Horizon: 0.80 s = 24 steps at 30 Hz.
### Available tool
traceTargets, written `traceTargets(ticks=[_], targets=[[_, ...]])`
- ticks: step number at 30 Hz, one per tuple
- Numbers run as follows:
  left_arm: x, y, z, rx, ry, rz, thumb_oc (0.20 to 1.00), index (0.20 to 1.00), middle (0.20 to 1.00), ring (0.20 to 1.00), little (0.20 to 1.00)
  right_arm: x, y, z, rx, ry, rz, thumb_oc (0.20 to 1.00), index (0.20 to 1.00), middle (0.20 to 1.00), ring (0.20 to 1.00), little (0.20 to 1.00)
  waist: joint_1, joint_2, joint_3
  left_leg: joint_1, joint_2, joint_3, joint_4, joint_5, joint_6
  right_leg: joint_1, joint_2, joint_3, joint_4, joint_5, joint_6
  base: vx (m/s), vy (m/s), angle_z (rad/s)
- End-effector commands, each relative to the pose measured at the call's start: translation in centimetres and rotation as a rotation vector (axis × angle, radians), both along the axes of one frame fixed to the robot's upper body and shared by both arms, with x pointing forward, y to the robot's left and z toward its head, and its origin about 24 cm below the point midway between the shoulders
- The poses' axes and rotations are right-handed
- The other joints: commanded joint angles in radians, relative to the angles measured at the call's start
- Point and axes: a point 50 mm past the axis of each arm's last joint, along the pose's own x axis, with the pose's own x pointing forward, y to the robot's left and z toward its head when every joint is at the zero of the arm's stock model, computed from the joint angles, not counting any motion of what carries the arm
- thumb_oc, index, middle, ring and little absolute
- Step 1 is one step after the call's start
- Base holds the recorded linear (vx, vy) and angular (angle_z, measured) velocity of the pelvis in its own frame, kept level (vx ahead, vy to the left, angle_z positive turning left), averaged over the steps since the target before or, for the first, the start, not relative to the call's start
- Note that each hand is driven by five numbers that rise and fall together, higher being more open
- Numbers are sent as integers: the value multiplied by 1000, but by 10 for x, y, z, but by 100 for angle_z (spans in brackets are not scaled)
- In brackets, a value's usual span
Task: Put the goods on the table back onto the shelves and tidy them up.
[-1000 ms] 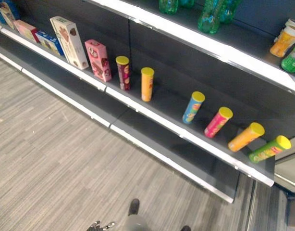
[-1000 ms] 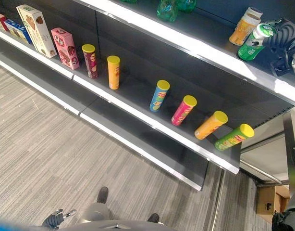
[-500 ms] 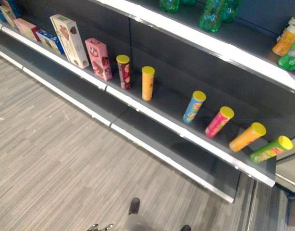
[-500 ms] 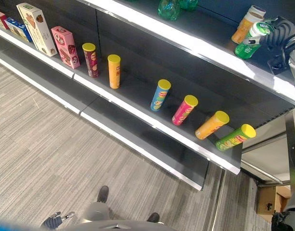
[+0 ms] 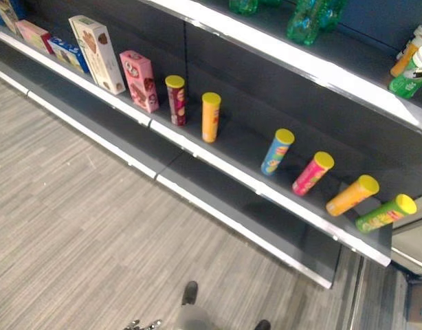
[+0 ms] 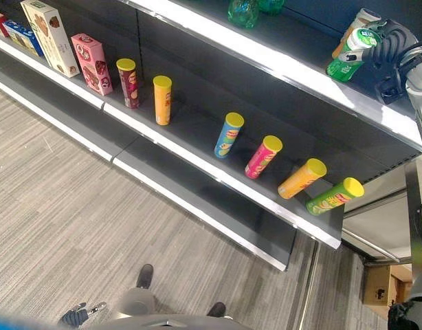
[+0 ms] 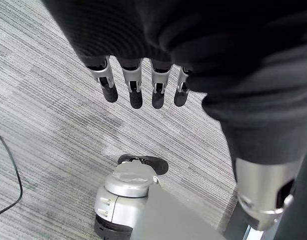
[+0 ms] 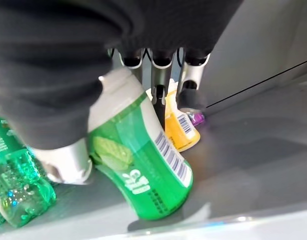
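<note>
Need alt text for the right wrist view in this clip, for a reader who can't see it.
The robot's right hand grips a green bottle with a white cap, tilted, its base at the upper shelf. Just behind stands an orange bottle, with clear green bottles to one side.

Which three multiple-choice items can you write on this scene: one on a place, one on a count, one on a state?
1. Where is the green bottle?
A. on the floor
B. in the right hand, at the upper shelf
C. among the boxes

2. How many tubes are on the middle shelf?
A. four
B. six
C. eight

3. How is the left hand?
A. open, empty
B. shut on a tube
C. shut on a box

Answers:
1 B: fingers and thumb clasp the bottle above the shelf board.
2 B: six yellow lids stand in a row.
3 A: its fingers hang straight over the floor.
</note>
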Motion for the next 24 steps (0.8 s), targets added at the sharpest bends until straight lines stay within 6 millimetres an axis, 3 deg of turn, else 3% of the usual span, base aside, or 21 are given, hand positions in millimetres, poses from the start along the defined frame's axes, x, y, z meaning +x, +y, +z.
traceTargets(ticks=[1, 16, 24], targets=[[12, 23, 11, 79, -16, -28, 1000, 1000, 1000, 1000, 1000, -6, 8, 40, -51, -120, 3, 200, 200, 200, 200, 200, 29, -27, 8, 33, 26, 26, 4, -73, -51, 25, -5, -3, 23, -61, 18, 0, 0, 0], [9, 27, 12, 94, -1, -22, 1000, 1000, 1000, 1000, 1000, -9, -1, 38, -85, -105, -46, 200, 200, 200, 200, 200, 18, -34, 7, 43, 25, 32, 4, -79, -49, 27, -4, 6, 23, -61, 19, 0, 0, 0], [9, 30, 12, 101, -1, -12, 1000, 1000, 1000, 1000, 1000, -6, 5, 35, -86, -99, -24, 200, 200, 200, 200, 200, 17, -39, 9, 48, 27, 36, 4, -81, -49, 27, -5, 10, 23, -58, 20, 0, 0, 0]])
